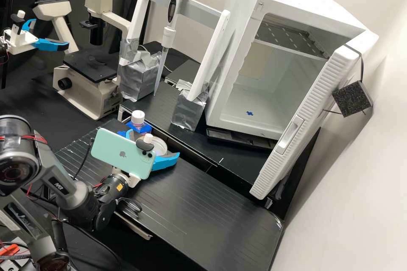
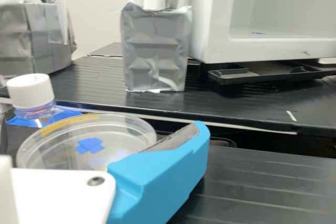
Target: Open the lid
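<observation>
Lid (image 1: 160,145), high view: located at the round dish, near the far edge of the lower black surface (image 1: 203,207). The hand (image 1: 154,142) is set wide, with the lid between its spread fingers. From where I stand, contact at the rim cannot be confirmed.

Wrist view: the lid is clear and shallow, with a blue tape mark (image 2: 90,145) on top and a yellowish strip (image 2: 68,124) along its rim. One finger (image 2: 160,178) lies just beside it; a white-capped bottle (image 2: 32,95) stands near.

Handling (judged by eye): expect a light, stiff, brittle and rather slippery part. Grip opposite sides of the upper rim only, using low force. Gripping too deep may lift the base as well; excess pressure may crack the wall. Raise straight up, without tilt.
</observation>
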Action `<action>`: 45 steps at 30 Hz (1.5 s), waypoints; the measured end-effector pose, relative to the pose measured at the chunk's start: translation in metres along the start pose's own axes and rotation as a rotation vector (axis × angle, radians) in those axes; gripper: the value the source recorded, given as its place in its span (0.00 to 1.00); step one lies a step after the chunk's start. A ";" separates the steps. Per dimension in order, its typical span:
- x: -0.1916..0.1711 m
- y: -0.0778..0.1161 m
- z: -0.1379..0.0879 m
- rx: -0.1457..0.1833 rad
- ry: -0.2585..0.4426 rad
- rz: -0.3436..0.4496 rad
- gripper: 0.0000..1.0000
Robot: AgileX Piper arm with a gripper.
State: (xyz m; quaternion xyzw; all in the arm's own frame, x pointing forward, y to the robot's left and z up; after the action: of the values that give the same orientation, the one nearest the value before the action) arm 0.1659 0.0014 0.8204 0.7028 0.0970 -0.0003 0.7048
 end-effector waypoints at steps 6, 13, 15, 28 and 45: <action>0.001 -0.002 0.000 0.005 0.001 -0.009 0.00; 0.001 -0.002 0.000 0.005 -0.001 -0.006 0.00; 0.001 -0.001 0.001 0.004 -0.003 -0.002 0.00; 0.001 0.000 -0.001 -0.002 0.001 0.005 0.00; -0.015 0.017 -0.014 0.000 0.038 0.104 0.00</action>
State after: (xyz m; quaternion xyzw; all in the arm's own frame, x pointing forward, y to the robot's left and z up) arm 0.1517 0.0137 0.8390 0.7068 0.0739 0.0496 0.7018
